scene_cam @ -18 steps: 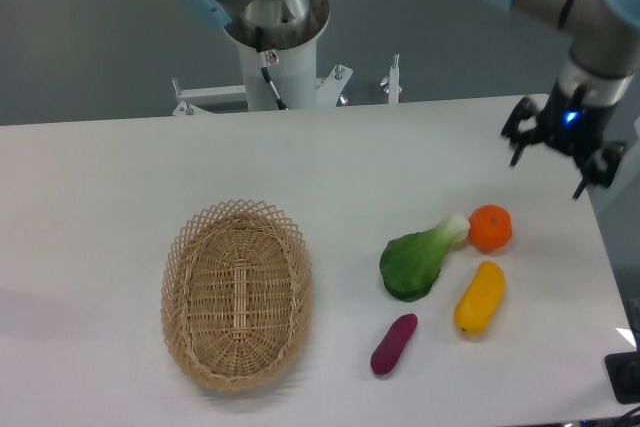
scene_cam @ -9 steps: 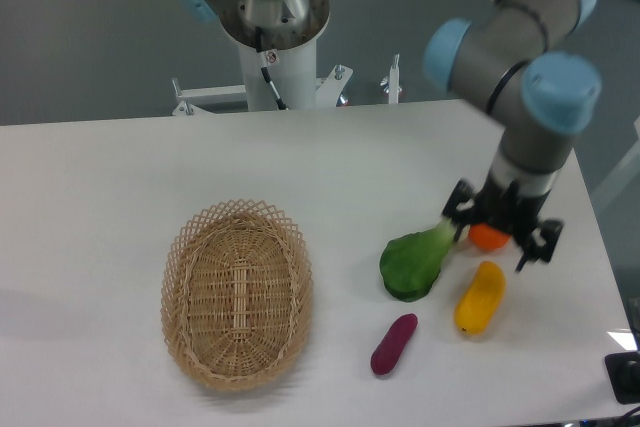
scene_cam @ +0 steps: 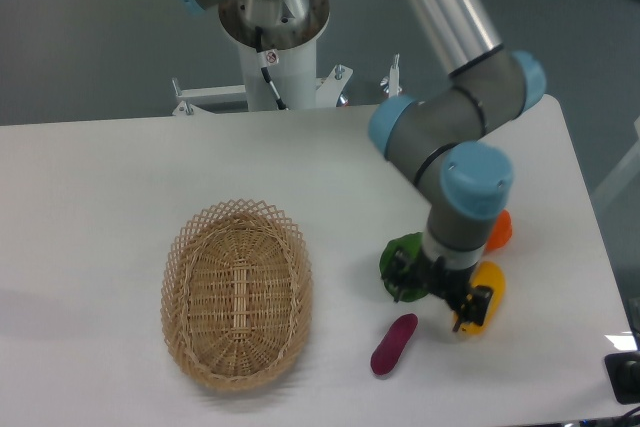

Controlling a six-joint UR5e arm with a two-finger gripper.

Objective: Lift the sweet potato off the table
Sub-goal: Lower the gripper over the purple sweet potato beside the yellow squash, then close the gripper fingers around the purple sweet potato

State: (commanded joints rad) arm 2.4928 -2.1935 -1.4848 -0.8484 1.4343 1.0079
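Note:
The sweet potato (scene_cam: 394, 344) is a small dark magenta oblong lying on the white table (scene_cam: 100, 197) at the front right. My gripper (scene_cam: 436, 297) hangs well above the table, behind and to the right of it, fingers spread and empty. It stands over the green vegetable and the yellow piece, apart from the sweet potato.
A woven wicker basket (scene_cam: 238, 292) sits left of centre. A green leafy vegetable (scene_cam: 396, 255), a yellow oblong vegetable (scene_cam: 490, 297) and a round orange fruit (scene_cam: 499, 230) crowd behind the gripper, partly hidden by the arm. The table's right edge is close.
The arm has swung from the table's far right edge down and leftward, and the gripper has dropped but is still well above the table, behind and to the right of the sweet potato. The objects have not moved.

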